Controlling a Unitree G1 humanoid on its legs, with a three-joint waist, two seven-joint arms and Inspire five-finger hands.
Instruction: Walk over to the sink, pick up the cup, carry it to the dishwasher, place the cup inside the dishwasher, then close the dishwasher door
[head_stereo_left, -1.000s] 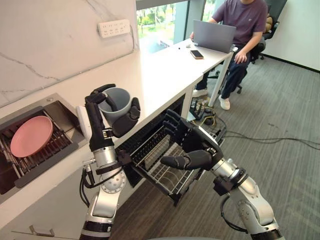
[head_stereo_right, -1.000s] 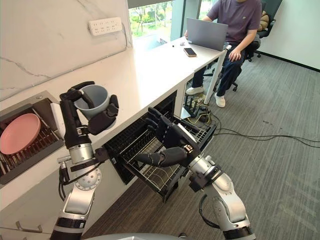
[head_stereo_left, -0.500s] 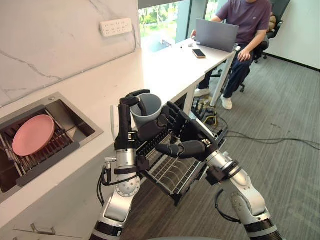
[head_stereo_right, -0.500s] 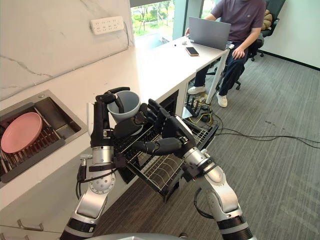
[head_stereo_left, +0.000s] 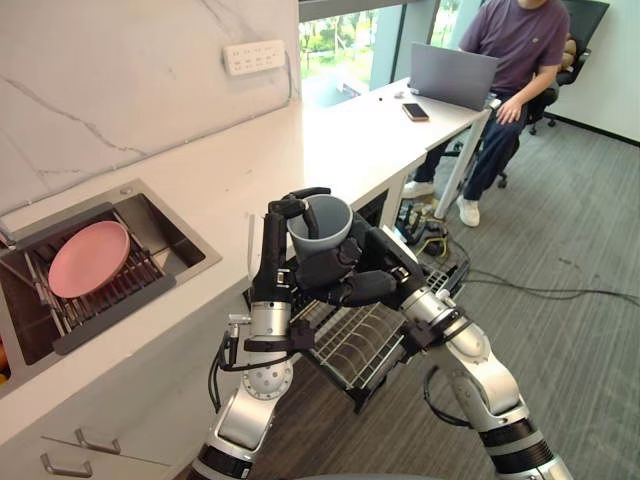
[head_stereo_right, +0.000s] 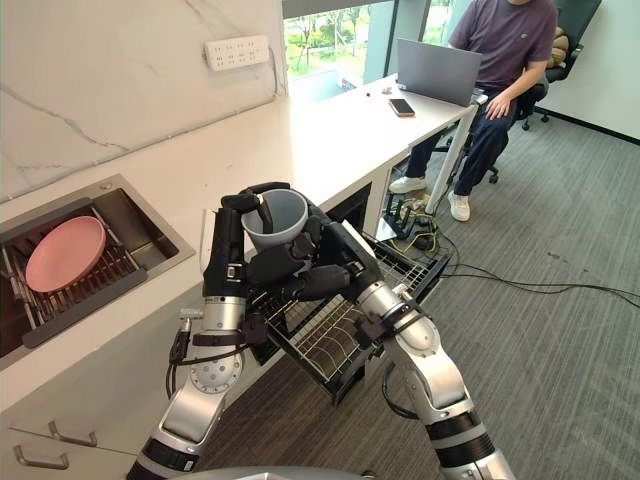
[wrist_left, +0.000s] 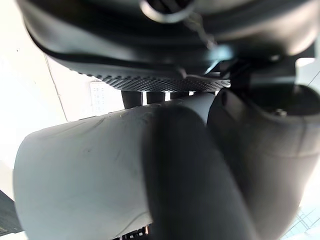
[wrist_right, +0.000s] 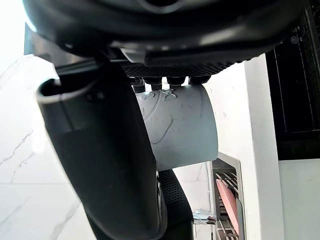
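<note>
A grey cup (head_stereo_left: 322, 222) stands upright in the air by the counter's front edge, above the pulled-out wire rack (head_stereo_left: 365, 345) of the dishwasher. My left hand (head_stereo_left: 272, 262) is shut on it, a finger hooked over the rim and the thumb against its side (wrist_left: 85, 170). My right hand (head_stereo_left: 385, 270) has come in from the right and is open beside the cup's lower side: its fingertips are at the cup (wrist_right: 182, 132) and its thumb lies below.
The sink (head_stereo_left: 165, 235) on the left holds a pink plate (head_stereo_left: 88, 258) on a rack. The white counter (head_stereo_left: 250, 160) runs back to a desk where a person (head_stereo_left: 520, 40) sits at a laptop (head_stereo_left: 452, 75) beside a phone (head_stereo_left: 415, 111). Carpet lies to the right.
The left hand carried the cup from beside the sink rightward to above the rack. The right hand came over to the cup, still open. The camera has shifted too.
</note>
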